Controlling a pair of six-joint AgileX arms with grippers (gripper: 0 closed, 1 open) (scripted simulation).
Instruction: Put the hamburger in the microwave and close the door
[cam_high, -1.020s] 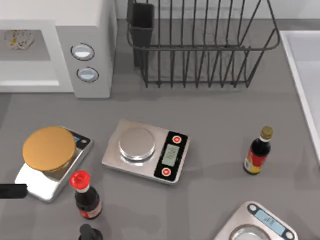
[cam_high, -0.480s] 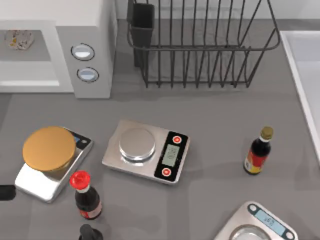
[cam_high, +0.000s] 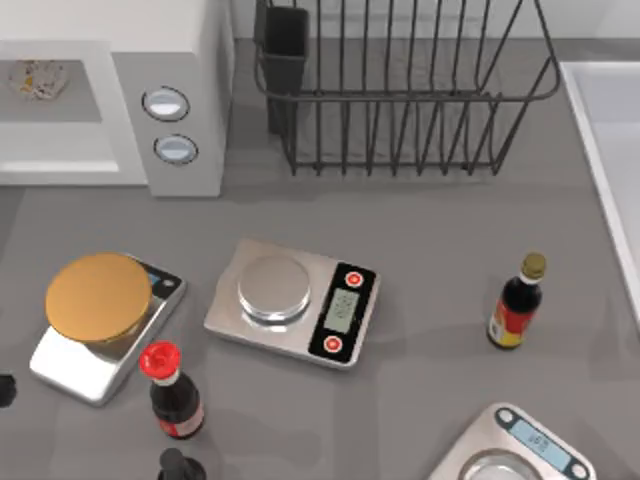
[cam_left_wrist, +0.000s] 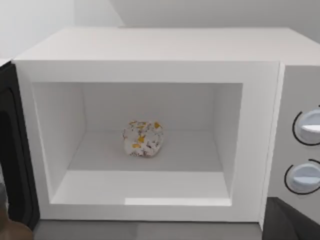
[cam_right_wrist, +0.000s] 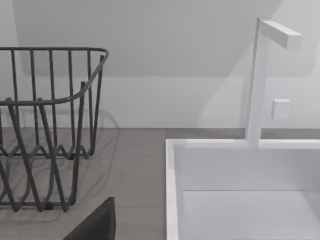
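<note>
Inside, the boxy white microwave (cam_left_wrist: 150, 55) stands open at the table's far left, smooth walls around a plain cavity, its dark door (cam_left_wrist: 15, 155) swung out to one side. On the cavity floor sits the hamburger (cam_left_wrist: 143, 139), a small pale lump flecked with yellow; I cannot tell how either gripper's fingers stand
</note>
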